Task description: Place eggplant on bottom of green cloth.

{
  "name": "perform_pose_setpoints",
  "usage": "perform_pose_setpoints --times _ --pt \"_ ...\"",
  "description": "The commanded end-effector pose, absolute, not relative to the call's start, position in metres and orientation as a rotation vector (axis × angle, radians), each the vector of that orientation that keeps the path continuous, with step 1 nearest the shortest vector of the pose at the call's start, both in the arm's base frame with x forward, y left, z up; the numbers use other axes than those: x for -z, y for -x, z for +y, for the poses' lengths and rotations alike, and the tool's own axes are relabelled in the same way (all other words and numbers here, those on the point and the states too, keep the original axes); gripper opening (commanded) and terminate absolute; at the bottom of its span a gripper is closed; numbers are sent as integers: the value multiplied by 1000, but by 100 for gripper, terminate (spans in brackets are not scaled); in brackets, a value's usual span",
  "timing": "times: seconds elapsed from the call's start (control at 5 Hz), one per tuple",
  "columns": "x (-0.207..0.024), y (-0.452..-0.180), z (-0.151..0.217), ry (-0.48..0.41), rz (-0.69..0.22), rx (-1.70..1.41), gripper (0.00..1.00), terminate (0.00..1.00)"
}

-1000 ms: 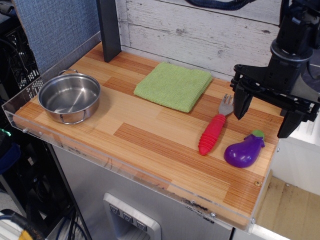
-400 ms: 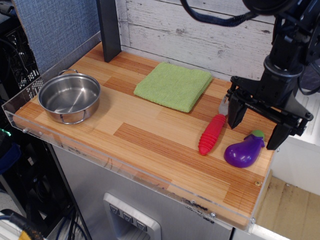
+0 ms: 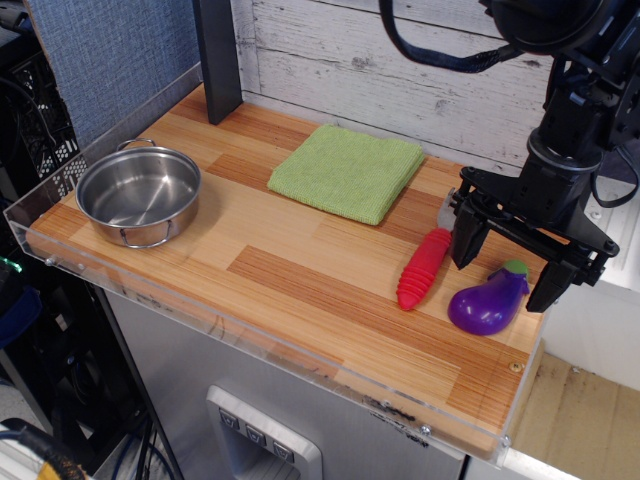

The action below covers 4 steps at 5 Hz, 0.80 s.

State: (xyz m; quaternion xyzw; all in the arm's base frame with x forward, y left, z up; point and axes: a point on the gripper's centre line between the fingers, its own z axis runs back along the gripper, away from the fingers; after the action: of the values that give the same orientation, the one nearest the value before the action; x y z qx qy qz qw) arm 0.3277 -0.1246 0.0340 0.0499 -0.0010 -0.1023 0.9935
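Note:
The purple eggplant (image 3: 488,301) with its green stem cap lies on the wooden table near the right front corner. The lime-green cloth (image 3: 347,170) lies flat at the back middle of the table. My black gripper (image 3: 505,275) is open and hangs just above the eggplant, one finger to its left and one to its right by the stem. It holds nothing.
A red-handled fork (image 3: 425,265) lies just left of the eggplant, its tines hidden behind the gripper. A steel pot (image 3: 138,194) stands at the left. A dark post (image 3: 218,58) rises at the back left. A clear plastic rim (image 3: 250,335) edges the table front.
The open gripper has come down and slightly forward, from higher up, right of the fork tines, to a low straddle over the eggplant. Nothing else has moved.

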Motion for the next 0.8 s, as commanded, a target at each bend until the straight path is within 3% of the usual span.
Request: perform_pose_setpoints --times 0.0,0.6 --pt "-30 -336 -130 -99 -6 215 100 0" --pt "8 -346 -140 -67 70 236 100 0"
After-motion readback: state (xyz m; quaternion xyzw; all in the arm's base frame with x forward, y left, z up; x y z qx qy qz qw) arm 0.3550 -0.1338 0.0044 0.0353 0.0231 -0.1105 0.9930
